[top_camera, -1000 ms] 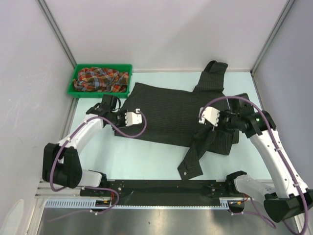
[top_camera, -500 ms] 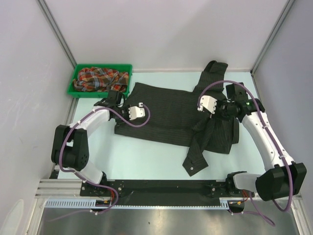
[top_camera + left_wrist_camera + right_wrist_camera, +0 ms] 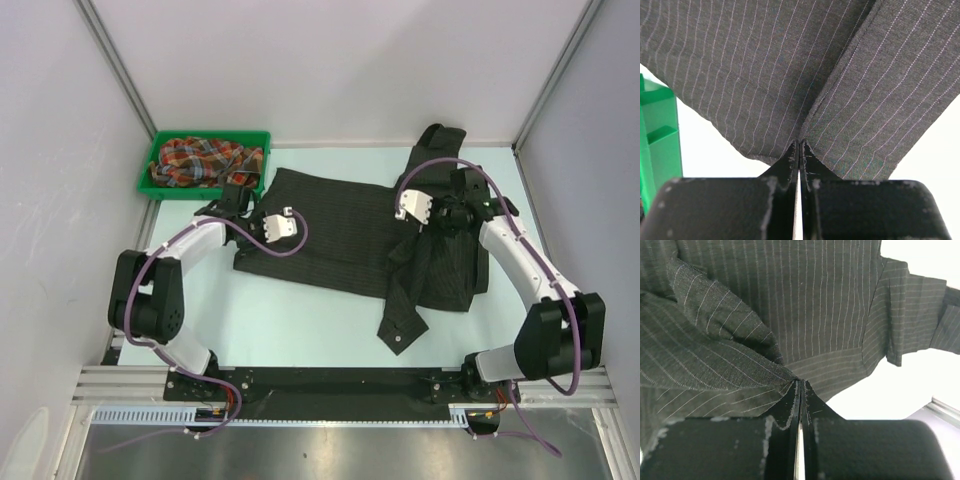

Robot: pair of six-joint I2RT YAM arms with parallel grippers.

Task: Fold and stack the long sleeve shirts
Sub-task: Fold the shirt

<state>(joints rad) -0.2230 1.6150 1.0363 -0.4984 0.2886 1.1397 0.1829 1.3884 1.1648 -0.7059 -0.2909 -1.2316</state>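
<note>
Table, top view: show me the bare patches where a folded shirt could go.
Widest: the table between the black shirt's near hem and the arm bases. A narrow strip lies behind it, right of the green bin. Crowded: the right side, with bunched sleeves and the right hand.

Black pinstriped shirt point(image 3: 340, 232); red-orange-green plaid shirt point(image 3: 196, 160)

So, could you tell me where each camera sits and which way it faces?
Top external: overhead behind the bases, looking down; both arms over the black shirt.
Left wrist: on the wrist, facing forward; left gripper pinching shirt, green bin left.
Right wrist: likewise; right gripper pinching shirt.
Shared: the shirt appears in all three.
</note>
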